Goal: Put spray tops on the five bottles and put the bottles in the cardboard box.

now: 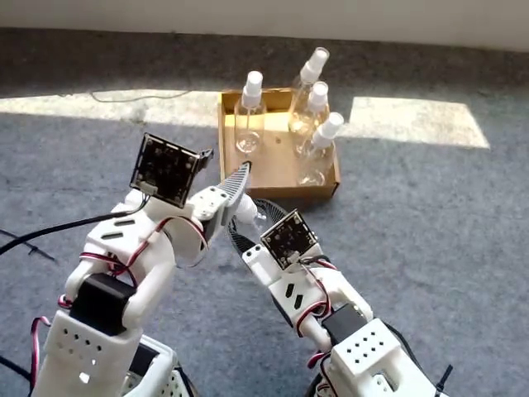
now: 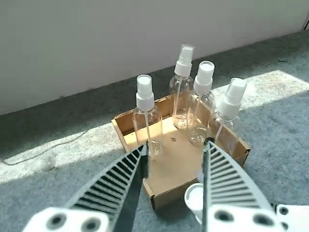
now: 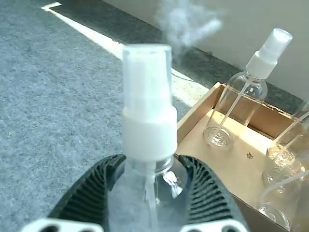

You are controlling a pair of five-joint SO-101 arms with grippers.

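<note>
My right end effector (image 3: 148, 166) is clamped on a capped bottle (image 3: 147, 121), left end effector (image 2: 175, 145) spread apart; four bottles (image 1: 248, 124), upright I think, in cardboard box (image 1: 285, 192) upper-centre.

A cardboard box (image 1: 307, 191) is sitting open-topped on the grey carpet (image 1: 430, 215), near where the carpet is meeting a pale wall (image 1: 264, 12). A band of sunlight (image 1: 413, 120) is falling across the carpet around the box. A thin cable (image 1: 136, 96) is lying in it, well left of the box, while black cables (image 1: 21, 241) are trailing at the near left edge.
</note>
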